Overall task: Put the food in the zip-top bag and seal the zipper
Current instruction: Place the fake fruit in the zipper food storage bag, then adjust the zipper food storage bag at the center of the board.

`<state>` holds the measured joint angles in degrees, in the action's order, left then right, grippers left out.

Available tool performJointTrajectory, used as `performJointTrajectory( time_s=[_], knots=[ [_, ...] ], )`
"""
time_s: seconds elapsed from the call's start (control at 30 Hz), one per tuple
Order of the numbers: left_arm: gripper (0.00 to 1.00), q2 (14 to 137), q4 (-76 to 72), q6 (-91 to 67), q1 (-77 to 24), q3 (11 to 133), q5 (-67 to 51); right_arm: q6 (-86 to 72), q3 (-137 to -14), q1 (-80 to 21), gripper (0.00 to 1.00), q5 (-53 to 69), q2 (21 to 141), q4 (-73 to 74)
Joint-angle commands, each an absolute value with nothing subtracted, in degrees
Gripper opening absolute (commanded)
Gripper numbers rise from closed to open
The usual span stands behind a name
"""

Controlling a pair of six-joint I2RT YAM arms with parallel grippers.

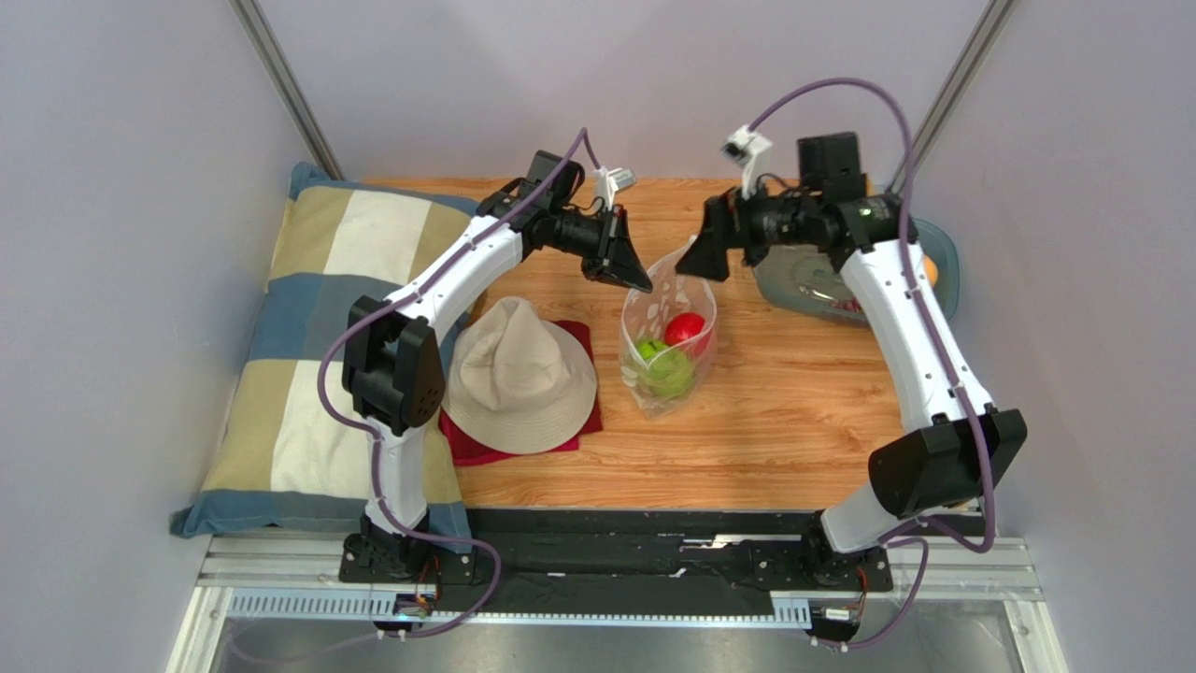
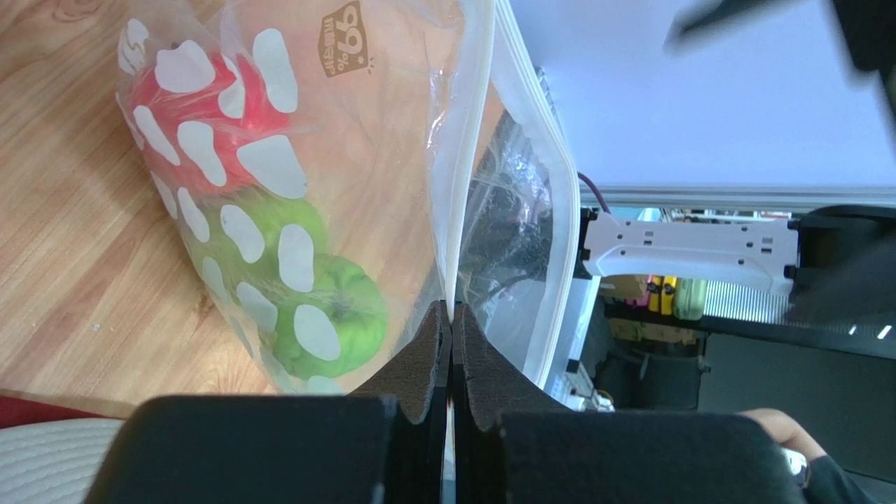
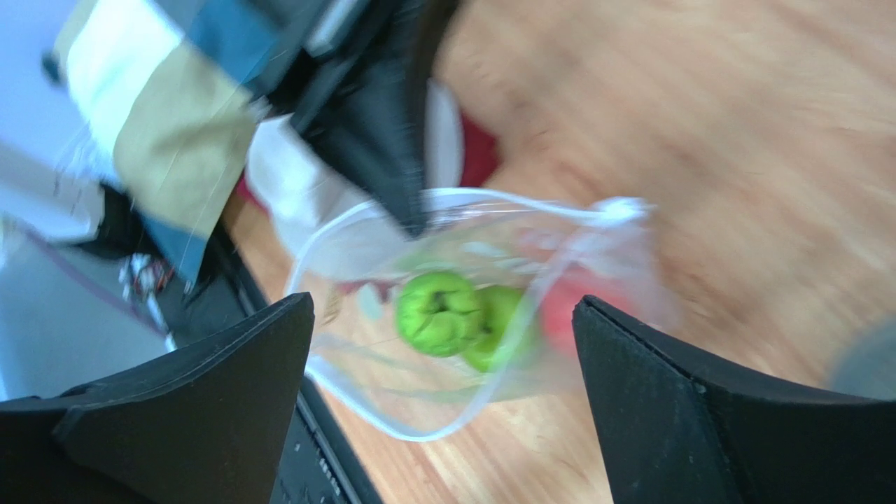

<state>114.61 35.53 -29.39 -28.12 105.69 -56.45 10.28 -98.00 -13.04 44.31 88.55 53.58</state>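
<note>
Pinching the bag's (image 1: 671,358) mouth edge, L gripper (image 2: 450,315) was clamped tight on the plastic. Bag hung over table (image 1: 786,407), right of hat (image 1: 520,372), w/ red ball (image 1: 684,330) & green balls (image 1: 663,369) inside. R gripper (image 1: 696,261) hung spread wide over its mouth, holding nothing, tray (image 1: 803,290) beside it.

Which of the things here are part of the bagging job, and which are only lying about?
Job: zip-top bag, zipper, red ball, green balls, orange ball on the grey tray, left claw pinching the bag's rim, open right claw.
Lying about: hat, red cloth, checked pillow.
</note>
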Motion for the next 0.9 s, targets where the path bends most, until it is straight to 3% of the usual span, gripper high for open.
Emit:
performJointTrajectory(
  time_s=[0.0, 0.17, 0.43, 0.6, 0.63, 0.7, 0.73, 0.77, 0.8, 0.87],
  knots=[
    [0.0, 108.64, 34.37, -27.16, -29.0, 106.52, -57.74, 5.8, -104.66, -3.79, 0.96, 46.76, 92.45, 54.66],
    [0.0, 108.1, 34.1, -25.22, -29.44, 104.77, -58.44, 4.66, -102.06, -1.32, 0.95, 46.75, 93.78, 58.36],
    [0.0, 109.07, 34.19, -25.22, -29.44, 104.76, -58.54, 4.3, -95.98, -7.99, 0.95, 46.06, 92.9, 56.6],
    [0.0, 108.99, 34.28, -25.05, -29.44, 104.85, -58.54, 8.69, -93.18, -10.19, 0.85, 39.21, 94.39, 60.29],
    [0.0, 108.9, 34.28, -25.05, -29.44, 104.85, -58.54, 9.05, -92.29, -10.2, 0.82, 38.33, 94.39, 59.94],
    [0.0, 108.63, 34.19, -25.14, -29.44, 104.68, -59.24, 9.58, -90.88, -10.2, 0.61, 36.13, 94.31, 59.59],
    [0.0, 108.55, 34.02, -25.22, -29.44, 104.85, -59.5, 9.58, -91.14, -10.2, 0.47, 36.3, 94.13, 59.76],
    [0.0, 108.28, 33.84, -25.31, -29.44, 104.85, -60.29, 9.41, -91.66, -10.11, 0.18, 37.08, 93.96, 60.03],
    [0.0, 108.11, 33.75, -25.31, -29.44, 105.03, -60.55, 9.14, -92.37, -10.19, 0.04, 37.7, 93.69, 60.29],
    [0.0, 106.79, 32.96, -25.05, -29.44, 105.12, -60.99, 7.39, -95.18, -10.02, 0.0, 41.45, 91.85, 60.47]
  ],
)
